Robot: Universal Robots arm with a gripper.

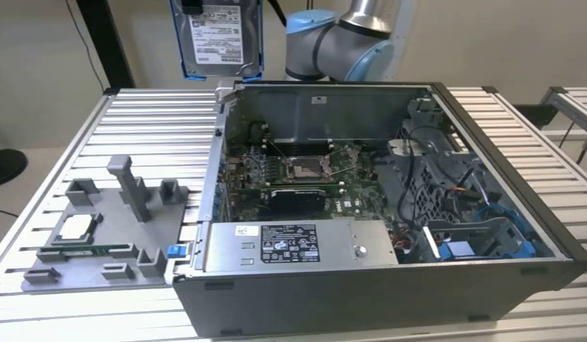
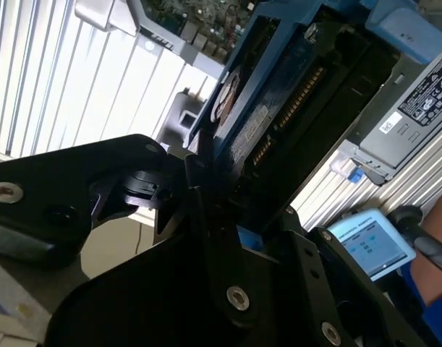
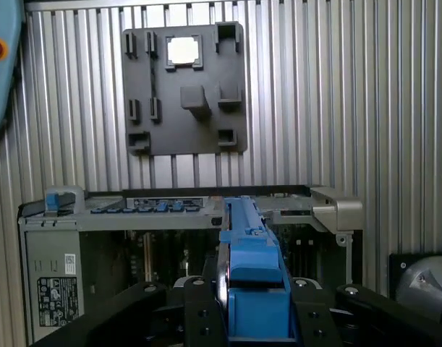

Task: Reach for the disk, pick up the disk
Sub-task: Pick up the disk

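Tray of grey plastic lies at the exterior view's left on the ribbed surface, with a square chip seated in one pocket. Further right, the disk hangs upright in the air above the rear corner of the case, label outward, blue rails along its edges. In the first wrist view the gripper pinches it edge-on, so it seems lifted free. The open case holds a motherboard and, nearer, a power supply.
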